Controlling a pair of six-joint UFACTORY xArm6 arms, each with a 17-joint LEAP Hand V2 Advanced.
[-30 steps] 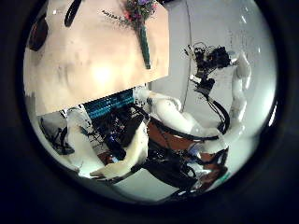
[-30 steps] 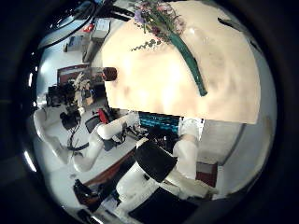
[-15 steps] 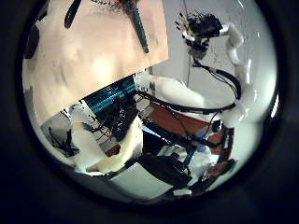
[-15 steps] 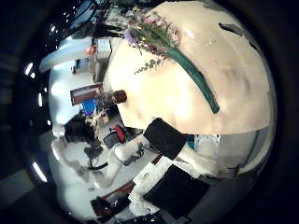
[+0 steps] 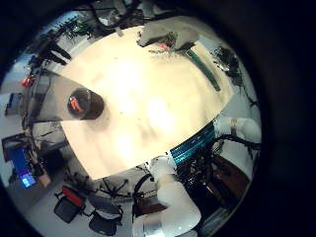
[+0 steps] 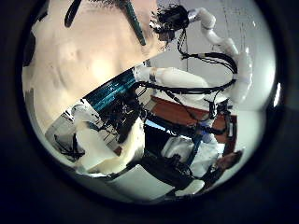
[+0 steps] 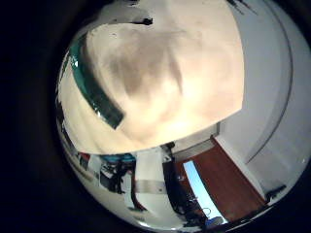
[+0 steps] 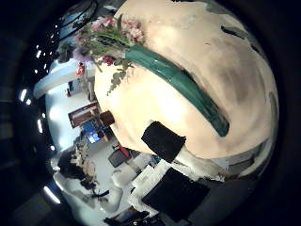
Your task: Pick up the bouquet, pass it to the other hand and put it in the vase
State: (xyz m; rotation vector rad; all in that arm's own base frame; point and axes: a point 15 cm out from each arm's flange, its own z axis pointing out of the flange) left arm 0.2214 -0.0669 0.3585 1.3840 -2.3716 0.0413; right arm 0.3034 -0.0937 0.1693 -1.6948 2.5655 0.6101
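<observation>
The bouquet (image 8: 174, 77) lies flat on the table (image 8: 235, 85), its flowers (image 8: 102, 40) at one end and its long wrapped stems at the other. It fills much of the right thumb side palm view, so my right hand is close above it. The right little finger side palm view shows the wrapped stems (image 7: 94, 94). In the left thumb side palm view my right hand (image 6: 174, 16) hangs beside the stems (image 6: 136, 21) with relaxed fingers. The left little finger side palm view shows the vase (image 5: 85, 102) upright on the table, away from the bouquet (image 5: 188, 47).
The vase (image 8: 106, 119) stands near a table edge. Shelves, chairs and equipment surround the table (image 5: 148, 99). My left hand is high above the table.
My right hand has moved down towards the bouquet, which now looks much larger in its thumb side view. In the left thumb side view the right hand has come nearer the stems.
</observation>
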